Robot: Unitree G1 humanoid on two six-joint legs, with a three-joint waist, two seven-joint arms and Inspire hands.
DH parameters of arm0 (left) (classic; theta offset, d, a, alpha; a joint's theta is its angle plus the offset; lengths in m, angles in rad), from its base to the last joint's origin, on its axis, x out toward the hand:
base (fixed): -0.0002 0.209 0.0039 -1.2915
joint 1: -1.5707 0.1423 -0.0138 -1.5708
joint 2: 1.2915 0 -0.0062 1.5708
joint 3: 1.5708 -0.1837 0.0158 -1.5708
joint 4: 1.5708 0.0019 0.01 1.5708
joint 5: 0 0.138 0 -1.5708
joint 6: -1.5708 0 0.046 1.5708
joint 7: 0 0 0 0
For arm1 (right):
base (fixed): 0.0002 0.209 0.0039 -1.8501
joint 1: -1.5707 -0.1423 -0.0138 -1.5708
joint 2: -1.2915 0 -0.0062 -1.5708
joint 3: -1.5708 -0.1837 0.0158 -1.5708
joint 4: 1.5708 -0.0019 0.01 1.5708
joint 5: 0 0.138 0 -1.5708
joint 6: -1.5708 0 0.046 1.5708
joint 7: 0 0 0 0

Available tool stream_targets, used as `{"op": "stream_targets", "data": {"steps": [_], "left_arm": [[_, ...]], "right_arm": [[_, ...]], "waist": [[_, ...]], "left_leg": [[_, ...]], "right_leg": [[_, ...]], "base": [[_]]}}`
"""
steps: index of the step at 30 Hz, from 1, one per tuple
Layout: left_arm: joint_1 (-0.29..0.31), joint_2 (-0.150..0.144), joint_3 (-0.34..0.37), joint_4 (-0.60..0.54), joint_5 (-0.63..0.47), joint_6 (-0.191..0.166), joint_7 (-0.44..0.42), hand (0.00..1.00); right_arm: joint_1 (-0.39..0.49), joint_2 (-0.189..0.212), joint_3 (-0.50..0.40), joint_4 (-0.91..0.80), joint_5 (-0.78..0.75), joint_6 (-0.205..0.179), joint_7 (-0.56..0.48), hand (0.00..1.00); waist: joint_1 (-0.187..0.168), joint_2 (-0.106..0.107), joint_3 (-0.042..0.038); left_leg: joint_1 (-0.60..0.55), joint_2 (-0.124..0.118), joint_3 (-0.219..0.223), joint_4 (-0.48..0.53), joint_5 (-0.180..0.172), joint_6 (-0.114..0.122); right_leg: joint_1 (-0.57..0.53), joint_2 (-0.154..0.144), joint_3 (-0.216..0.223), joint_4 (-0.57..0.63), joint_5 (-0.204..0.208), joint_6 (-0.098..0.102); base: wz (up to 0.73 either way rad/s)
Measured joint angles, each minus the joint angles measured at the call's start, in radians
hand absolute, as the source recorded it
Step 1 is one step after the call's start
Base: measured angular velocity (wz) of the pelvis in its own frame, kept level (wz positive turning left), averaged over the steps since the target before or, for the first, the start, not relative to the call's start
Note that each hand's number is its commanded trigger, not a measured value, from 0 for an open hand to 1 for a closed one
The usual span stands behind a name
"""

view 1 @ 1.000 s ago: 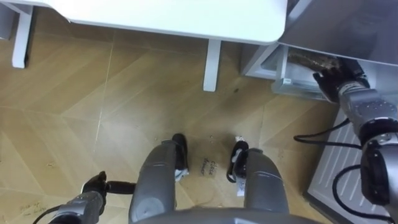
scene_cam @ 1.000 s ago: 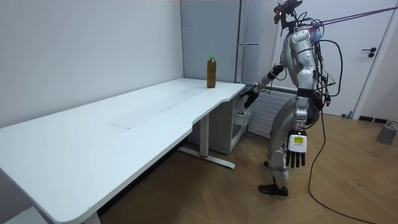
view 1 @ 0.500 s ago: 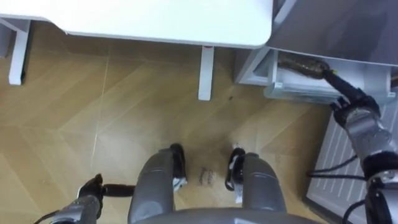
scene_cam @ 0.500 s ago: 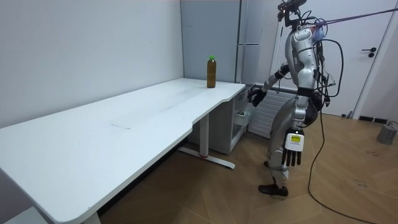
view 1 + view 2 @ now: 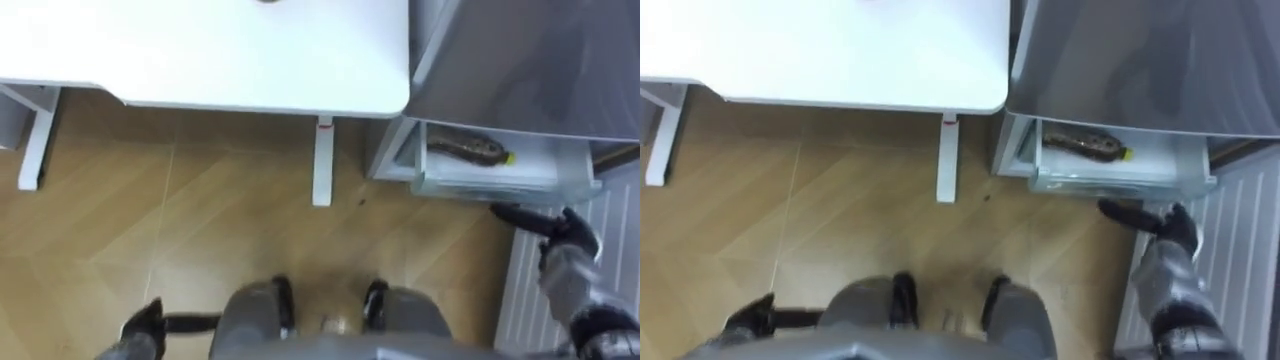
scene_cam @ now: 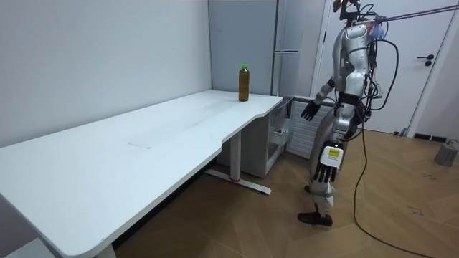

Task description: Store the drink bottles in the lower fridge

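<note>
**Right hand out of the drawer, one drink stowed**

Since one second ago my right hand (image 5: pixel 558 232) has come back out of the drawer (image 5: pixel 500 186), where it was reaching in at the brown bottle (image 5: pixel 466 149). The robot has also straightened up, so the whole eye view has shifted.

The hand now hovers just in front of the drawer's front edge, toward its right end and apart from it. Its fingers are spread and hold nothing.

The brown bottle lies on its side inside the drawer. Its long axis runs along the drawer's width, with the yellow cap toward the drawer's right end.

The left hand (image 6: pixel 326 165) hangs by the thigh, fingers straight and relaxed, well back from the drawer.

A second drink, the green-capped bottle (image 6: pixel 244 83), stands upright on the table (image 5: pixel 200 60). It is near the corner that sits just left of the drawer.

Judgement: the next reach goes up and to the left from the drawer, onto the table corner. The right hand is already raised and nearer that corner, so I would use it. The bottle's axis is vertical, which calls for a side-on wrap.
</note>
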Motion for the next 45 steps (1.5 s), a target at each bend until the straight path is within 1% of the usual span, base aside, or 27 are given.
{"op": "stream_targets", "data": {"steps": [3,6,9,11,13,14,18,21,22,24,26,27,28,29,30,31,32,33,34,35,37,38,40,42,43,44,45], "left_arm": [[0.027,-0.005,0.033,-0.012,0.048,-0.005,0.0,0.0],[0.051,-0.007,0.05,-0.024,0.074,-0.004,0.0,0.0],[0.056,-0.01,0.05,-0.028,0.096,-0.005,-0.003,0.0],[0.057,-0.02,0.063,-0.03,0.112,-0.005,0.0,0.0],[0.065,-0.042,0.095,-0.041,0.161,-0.004,0.007,0.0],[0.068,-0.043,0.1,-0.041,0.167,-0.004,0.006,0.0],[0.073,-0.061,0.118,-0.037,0.173,-0.004,0.014,0.0],[0.082,-0.083,0.159,-0.036,0.172,-0.003,0.033,0.0],[0.088,-0.085,0.178,-0.036,0.171,-0.002,0.035,0.0],[0.102,-0.089,0.217,-0.036,0.162,0.0,0.037,0.0],[0.126,-0.097,0.254,-0.037,0.15,0.006,0.047,0.0],[0.143,-0.108,0.292,-0.036,0.135,0.015,0.053,0.0],[0.161,-0.118,0.329,-0.037,0.114,0.02,0.058,0.0],[0.169,-0.121,0.345,-0.037,0.108,0.023,0.062,0.0],[0.181,-0.124,0.369,-0.037,0.089,0.03,0.084,0.0],[0.182,-0.126,0.4,-0.037,0.06,0.037,0.112,0.0],[0.184,-0.127,0.423,-0.039,0.048,0.039,0.127,0.0],[0.185,-0.128,0.474,-0.048,0.041,0.045,0.163,0.0],[0.185,-0.127,0.528,-0.083,0.038,0.056,0.203,0.0],[0.184,-0.127,0.551,-0.102,0.033,0.056,0.223,0.0],[0.18,-0.124,0.618,-0.181,0.034,0.051,0.303,0.0],[0.181,-0.124,0.622,-0.212,0.033,0.051,0.324,0.0],[0.182,-0.124,0.631,-0.364,0.036,0.045,0.411,0.0],[0.175,-0.125,0.645,-0.453,0.045,0.026,0.46,0.0],[0.174,-0.126,0.657,-0.518,0.054,0.017,0.494,0.0],[0.176,-0.126,0.659,-0.548,0.061,0.009,0.513,0.0],[0.179,-0.126,0.656,-0.616,0.088,0.003,0.551,0.0]], "right_arm": [[0.062,0.005,0.001,0.005,-0.086,0.0,0.042,0.0],[0.11,0.036,0.006,0.044,-0.138,0.002,0.079,0.0],[0.137,0.068,0.047,0.106,-0.17,0.01,0.128,0.0],[0.151,0.084,0.052,0.144,-0.19,0.012,0.155,0.0],[0.161,0.099,0.052,0.167,-0.227,0.014,0.177,0.0],[0.165,0.103,0.052,0.17,-0.231,0.016,0.185,0.0],[0.186,0.122,0.055,0.205,-0.206,0.032,0.223,0.0],[0.187,0.143,0.038,0.238,-0.173,0.041,0.234,0.0],[0.188,0.149,0.024,0.25,-0.161,0.055,0.242,0.0],[0.188,0.15,0.005,0.269,-0.141,0.07,0.264,0.0],[0.19,0.15,-0.01,0.28,-0.128,0.082,0.27,0.0],[0.191,0.15,-0.029,0.295,-0.127,0.09,0.273,0.0],[0.193,0.15,-0.05,0.313,-0.126,0.093,0.274,0.0],[0.198,0.149,-0.055,0.314,-0.125,0.097,0.272,0.0],[0.205,0.149,-0.058,0.316,-0.123,0.102,0.271,0.0],[0.209,0.149,-0.071,0.321,-0.115,0.113,0.272,0.0],[0.21,0.149,-0.082,0.322,-0.108,0.119,0.272,0.0],[0.21,0.149,-0.102,0.32,-0.107,0.129,0.272,0.0],[0.209,0.148,-0.131,0.319,-0.114,0.137,0.272,0.0],[0.209,0.146,-0.141,0.319,-0.117,0.139,0.271,0.0],[0.212,0.141,-0.179,0.315,-0.144,0.137,0.27,0.0],[0.213,0.14,-0.185,0.311,-0.149,0.135,0.271,0.0],[0.215,0.141,-0.196,0.307,-0.156,0.129,0.269,0.0],[0.214,0.141,-0.201,0.305,-0.176,0.128,0.265,0.0],[0.218,0.144,-0.207,0.302,-0.201,0.127,0.266,0.0],[0.219,0.144,-0.207,0.301,-0.213,0.127,0.266,0.0],[0.222,0.143,-0.206,0.301,-0.226,0.125,0.262,0.0]], "waist": [[-0.004,-0.002,-0.0002],[-0.007,-0.007,-0.0039],[-0.005,-0.015,-0.0044],[-0.003,-0.016,-0.0045],[-0.006,-0.013,-0.0047],[-0.008,-0.013,-0.0047],[-0.004,-0.013,0.0019],[-0.007,-0.018,0.0049],[-0.011,-0.02,0.0032],[-0.009,-0.021,0.0034],[-0.006,-0.014,-0.0029],[-0.005,-0.02,-0.0005],[-0.005,-0.014,-0.0044],[-0.004,-0.013,-0.0055],[-0.001,-0.015,-0.0045],[-0.001,-0.011,-0.0072],[0.001,-0.009,-0.0074],[0.005,0.0,-0.0103],[0.007,0.003,-0.0099],[0.009,0.004,-0.0092],[0.018,0.01,-0.0068],[0.018,0.019,-0.0089],[0.021,0.022,-0.0061],[0.024,0.029,-0.0105],[0.023,0.029,-0.0107],[0.022,0.029,-0.011],[0.02,0.027,-0.0117]], "left_leg": [[0.065,-0.007,-0.001,-0.048,0.004,-0.005],[0.147,-0.014,-0.003,-0.11,0.009,-0.014],[0.22,-0.018,-0.001,-0.161,0.013,-0.023],[0.26,-0.019,0.003,-0.189,0.015,-0.027],[0.298,-0.02,0.003,-0.208,0.015,-0.029],[0.304,-0.021,0.001,-0.209,0.015,-0.029],[0.364,-0.026,-0.004,-0.234,0.013,-0.032],[0.375,-0.029,-0.008,-0.239,0.008,-0.037],[0.377,-0.03,-0.01,-0.241,0.008,-0.037],[0.385,-0.031,-0.012,-0.242,0.007,-0.036],[0.396,-0.031,-0.012,-0.243,0.004,-0.036],[0.404,-0.031,-0.012,-0.243,0.001,-0.035],[0.415,-0.032,-0.014,-0.241,-0.003,-0.035],[0.422,-0.033,-0.017,-0.24,-0.005,-0.035],[0.435,-0.033,-0.019,-0.24,-0.008,-0.035],[0.444,-0.033,-0.02,-0.24,-0.009,-0.035],[0.449,-0.033,-0.02,-0.242,-0.009,-0.035],[0.456,-0.033,-0.021,-0.243,-0.01,-0.035],[0.457,-0.033,-0.031,-0.24,-0.01,-0.035],[0.458,-0.033,-0.035,-0.239,-0.01,-0.035],[0.473,-0.032,-0.044,-0.243,-0.014,-0.036],[0.473,-0.032,-0.053,-0.245,-0.016,-0.036],[0.473,-0.033,-0.066,-0.24,-0.016,-0.036],[0.474,-0.033,-0.067,-0.24,-0.015,-0.036],[0.473,-0.033,-0.068,-0.24,-0.015,-0.036],[0.473,-0.034,-0.069,-0.24,-0.015,-0.036],[0.472,-0.037,-0.084,-0.239,-0.015,-0.036]], "right_leg": [[0.063,0.002,-0.005,-0.046,0.003,0.001],[0.141,0.008,-0.014,-0.105,0.005,0.004],[0.211,0.016,-0.014,-0.148,0.005,0.005],[0.249,0.019,-0.015,-0.169,0.006,0.005],[0.29,0.021,-0.018,-0.195,0.006,0.005],[0.301,0.022,-0.021,-0.203,0.006,0.005],[0.359,0.023,-0.025,-0.235,0.006,0.007],[0.384,0.022,-0.044,-0.247,0.004,0.013],[0.391,0.022,-0.048,-0.255,0.004,0.015],[0.402,0.022,-0.052,-0.257,0.003,0.016],[0.412,0.023,-0.047,-0.259,0.003,0.017],[0.424,0.023,-0.046,-0.263,0.002,0.018],[0.441,0.024,-0.046,-0.27,0.003,0.019],[0.449,0.024,-0.046,-0.274,0.003,0.02],[0.463,0.024,-0.047,-0.274,0.002,0.022],[0.472,0.024,-0.046,-0.275,0.001,0.022],[0.475,0.024,-0.046,-0.274,0.001,0.022],[0.477,0.025,-0.043,-0.273,0.001,0.022],[0.481,0.026,-0.043,-0.271,0.002,0.022],[0.485,0.026,-0.044,-0.271,0.002,0.022],[0.498,0.03,-0.042,-0.271,0.002,0.021],[0.499,0.032,-0.041,-0.272,0.003,0.02],[0.506,0.034,-0.042,-0.274,0.002,0.018],[0.506,0.035,-0.042,-0.273,0.001,0.017],[0.505,0.035,-0.042,-0.273,0.001,0.017],[0.506,0.035,-0.042,-0.274,0.001,0.017],[0.506,0.035,-0.043,-0.274,0.001,0.017]], "base": [[0.03],[0.04],[-0.05],[-0.07],[-0.02],[0.0],[0.01],[0.16],[0.21],[0.06],[-0.02],[0.0],[0.0],[0.0],[0.0],[0.0],[-0.05],[-0.04],[0.0],[0.0],[-0.02],[0.0],[0.08],[0.02],[0.0],[0.0],[0.0]]}}
